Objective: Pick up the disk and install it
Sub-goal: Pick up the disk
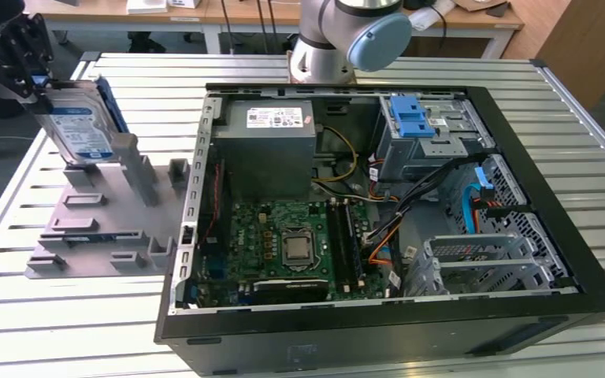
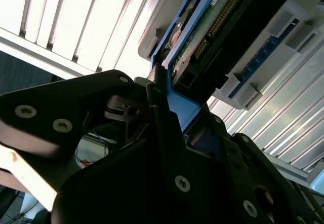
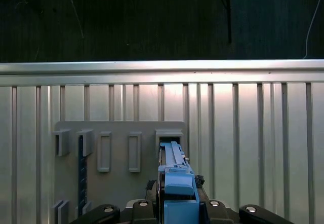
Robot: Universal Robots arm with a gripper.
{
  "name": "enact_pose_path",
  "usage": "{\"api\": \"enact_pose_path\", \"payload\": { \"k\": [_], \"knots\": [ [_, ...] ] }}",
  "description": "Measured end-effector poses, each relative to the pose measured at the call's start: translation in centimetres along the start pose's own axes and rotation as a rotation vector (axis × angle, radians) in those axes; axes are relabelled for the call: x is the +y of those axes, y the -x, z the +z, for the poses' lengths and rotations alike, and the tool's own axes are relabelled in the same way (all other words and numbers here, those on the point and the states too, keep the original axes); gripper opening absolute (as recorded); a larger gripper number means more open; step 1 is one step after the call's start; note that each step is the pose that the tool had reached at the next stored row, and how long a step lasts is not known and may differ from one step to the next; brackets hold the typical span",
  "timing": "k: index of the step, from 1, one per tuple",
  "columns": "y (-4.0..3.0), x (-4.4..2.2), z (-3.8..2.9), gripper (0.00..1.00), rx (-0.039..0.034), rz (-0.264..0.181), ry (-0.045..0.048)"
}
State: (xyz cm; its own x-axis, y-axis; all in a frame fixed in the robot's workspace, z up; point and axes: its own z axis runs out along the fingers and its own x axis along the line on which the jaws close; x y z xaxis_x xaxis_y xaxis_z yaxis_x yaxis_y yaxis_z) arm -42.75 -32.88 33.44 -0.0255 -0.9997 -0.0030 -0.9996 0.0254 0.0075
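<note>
Gripper (image 1: 27,83) is clamped on the disk (image 1: 76,130), pinching it across the upper end. In the second wrist view the gripper (image 2: 174,100) has its dark fingers (image 2: 157,89) on either side of the blue rail (image 2: 178,105), with no visible gap. In the first wrist view the gripper (image 3: 177,206) has the same blue edge of the disk (image 3: 174,168) running straight out from between the jaws.

Disk is upright, leaning slightly, at the grey stand (image 1: 103,228) on the exterior view's left. Its lower end is at the end slot (image 3: 169,135), between the posts (image 1: 124,161). I can't tell whether it is seated or just clear of the slot floor. Label faces the exterior camera.

Step, as I read it: pick-up. The grasp is made, but the extraction from the stand is not finished. Install hasn't begun, since the case lies open on the slatted table (image 1: 72,331), well apart from the disk.

What the move calls for (my judgement):
- Pull straight along the slot axis with no twist, because the posts sit close on both sides and a skewed pull could bind the rails.
- Keep a firm grip, as the hold is on one end and the disk's weight hangs below it.
- Reorient from upright before it goes anywhere near the blue-fronted drive cage (image 1: 421,118) at the far corner of the case. There are loose cables beside it.
</note>
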Motion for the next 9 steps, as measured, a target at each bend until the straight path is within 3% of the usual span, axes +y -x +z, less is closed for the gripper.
{"api": "enact_pose_path", "payload": {
  "k": [9],
  "knots": [
    [0.0,0.0,-0.6,0.36,0.0,0.0,-0.0003]
  ]
}}
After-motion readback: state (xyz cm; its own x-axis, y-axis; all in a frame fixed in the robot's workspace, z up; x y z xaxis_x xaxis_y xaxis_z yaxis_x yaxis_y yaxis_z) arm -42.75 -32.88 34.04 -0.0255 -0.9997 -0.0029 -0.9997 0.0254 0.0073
